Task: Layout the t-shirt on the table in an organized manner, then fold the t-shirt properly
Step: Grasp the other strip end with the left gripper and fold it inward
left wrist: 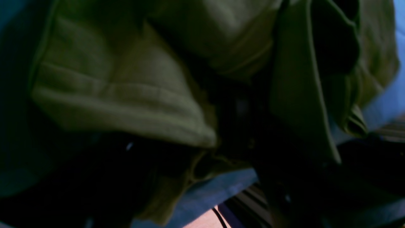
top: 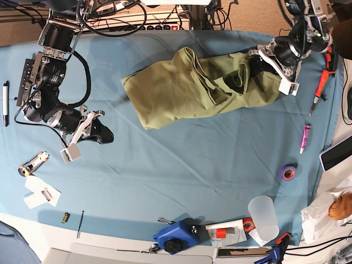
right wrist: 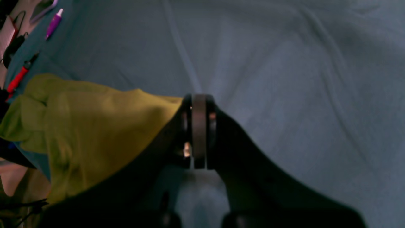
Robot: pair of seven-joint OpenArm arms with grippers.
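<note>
The olive t-shirt (top: 190,88) lies crumpled in a long bunch across the far middle of the blue-covered table (top: 181,165). My left gripper (top: 257,65) is at the shirt's right end, down in its folds. In the left wrist view the t-shirt (left wrist: 126,95) fills the frame and drapes over dark, blurred fingers (left wrist: 240,107) that look spread apart. My right gripper (top: 103,135) hangs shut high over bare blue cloth, left of the shirt and apart from it. In the right wrist view its jaws (right wrist: 199,129) are pressed together, with the t-shirt (right wrist: 82,126) lying to the left.
A red-handled screwdriver (top: 323,82), a purple marker (top: 304,138) and a purple tape roll (top: 287,172) lie at the right. A clear cup (top: 263,217) and a blue tool (top: 176,236) stand near the front edge. A black pen (top: 5,102) and a utility knife (top: 33,162) lie at the left.
</note>
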